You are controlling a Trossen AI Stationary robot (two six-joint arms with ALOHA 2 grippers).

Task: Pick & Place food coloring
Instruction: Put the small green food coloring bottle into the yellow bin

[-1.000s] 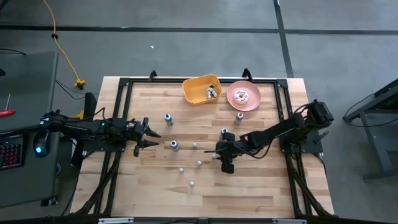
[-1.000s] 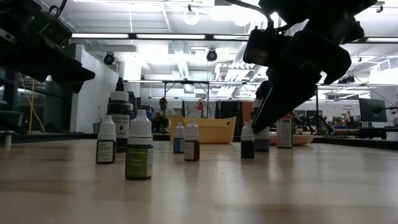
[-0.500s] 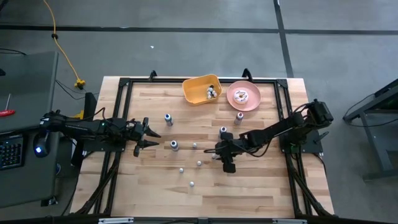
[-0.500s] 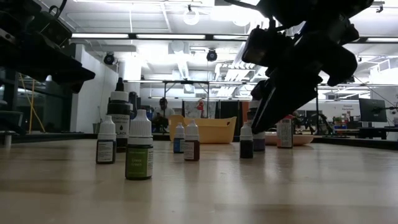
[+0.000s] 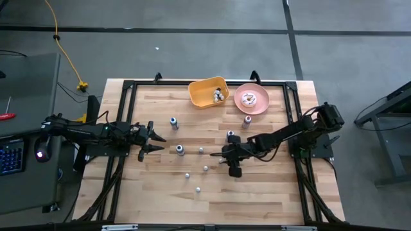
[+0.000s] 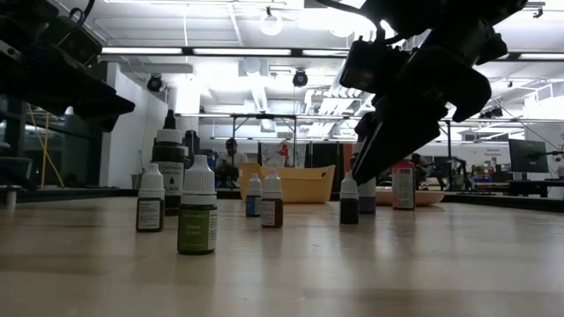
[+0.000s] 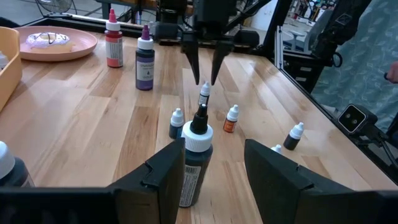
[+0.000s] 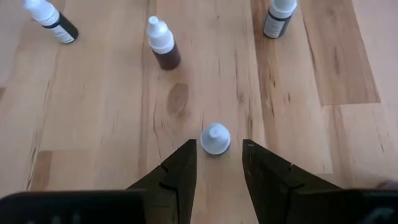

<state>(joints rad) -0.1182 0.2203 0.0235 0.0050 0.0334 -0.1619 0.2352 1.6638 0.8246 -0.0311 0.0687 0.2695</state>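
wooden table (image 5: 270, 192): right gripper (image 5: 222, 154) has crept nearer the small bottle (image 8: 215, 138).

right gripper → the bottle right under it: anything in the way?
Nothing visible. The right gripper hangs open directly above the white-capped bottle, with its cap showing between the fingers and only bare wood around it. The nearest other bottle, the brown one, stands clear. The left gripper waits across the table.
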